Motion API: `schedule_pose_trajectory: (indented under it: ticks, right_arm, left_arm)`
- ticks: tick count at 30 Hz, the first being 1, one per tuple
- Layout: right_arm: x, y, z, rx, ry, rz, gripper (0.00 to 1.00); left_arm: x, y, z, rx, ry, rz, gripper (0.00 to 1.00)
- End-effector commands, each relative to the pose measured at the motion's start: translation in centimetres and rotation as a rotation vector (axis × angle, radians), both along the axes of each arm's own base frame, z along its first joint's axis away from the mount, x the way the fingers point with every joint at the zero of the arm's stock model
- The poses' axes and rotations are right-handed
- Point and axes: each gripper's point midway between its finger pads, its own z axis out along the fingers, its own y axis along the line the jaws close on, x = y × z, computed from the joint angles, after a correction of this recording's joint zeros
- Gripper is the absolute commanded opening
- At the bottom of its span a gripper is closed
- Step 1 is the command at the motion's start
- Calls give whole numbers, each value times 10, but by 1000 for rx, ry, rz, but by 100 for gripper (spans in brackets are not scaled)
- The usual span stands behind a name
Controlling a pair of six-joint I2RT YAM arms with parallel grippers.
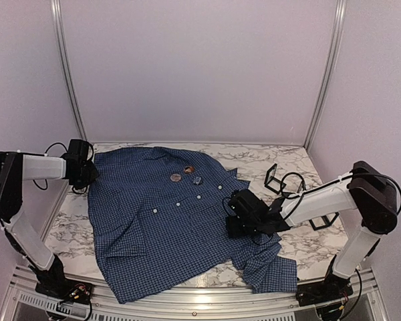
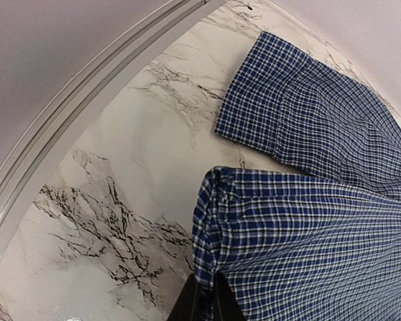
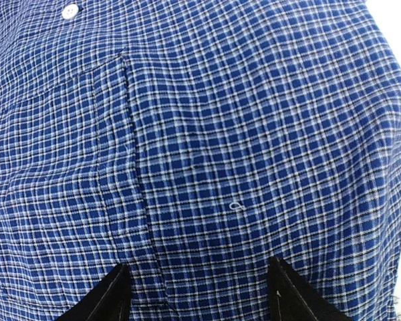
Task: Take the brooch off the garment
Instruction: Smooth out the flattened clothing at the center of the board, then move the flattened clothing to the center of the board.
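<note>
LOG | left hand (image 2: 211,294) clenching the dark blue fine-checked shirt's (image 1: 154,227) far-left edge | right hand (image 3: 200,297) hovering released over the pocket | small round orange-and-pale brooch (image 1: 176,178) sitting by the collar, toward the marble bench's (image 1: 267,157) far edge | risk: left pull dragging cloth, carrying the brooch off target.

White marble-patterned table (image 1: 73,227); a black wire frame (image 1: 275,178) stands at its far right; pale walls (image 1: 200,67) behind.

The garment (image 1: 167,221) lies spread across the marble table (image 1: 254,157), front side up.
</note>
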Motion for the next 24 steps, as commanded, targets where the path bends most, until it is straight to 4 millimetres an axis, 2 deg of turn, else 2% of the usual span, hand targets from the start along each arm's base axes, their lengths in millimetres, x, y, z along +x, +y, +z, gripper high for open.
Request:
schedule_pose_trajectory:
  ticks: [1, 3, 6, 9, 12, 15, 18, 21, 24]
  right_arm:
    - [-30, -17, -24, -67, 122, 13, 68]
    - [-31, -14, -24, -63, 126, 21, 68]
    - [-32, -9, -24, -53, 129, 34, 68]
    - [-33, -6, -24, -45, 135, 38, 68]
    - [-33, -2, -19, -26, 137, 40, 68]
    - [-30, 1, -9, -21, 125, 33, 68]
    - [-22, 2, 13, -8, 89, 11, 68]
    - [-13, 8, 38, 30, 44, -7, 68]
    - [2, 17, 58, 23, -13, -11, 69]
  left_arm:
    - [11, 21, -8, 49, 47, 0, 8]
    - [17, 27, -13, 51, 75, 1, 11]
    - [21, 32, -9, 50, 80, 11, 18]
    - [24, 32, 8, 61, 48, 3, 40]
    - [26, 19, 28, 40, -2, -51, 52]
    - [19, -12, 45, 14, -49, -126, 59]
    - [5, -53, 56, -42, -91, -214, 61]
    - [-13, -101, 58, -75, -101, -326, 61]
    - [-31, -151, 51, -128, -97, -440, 61]
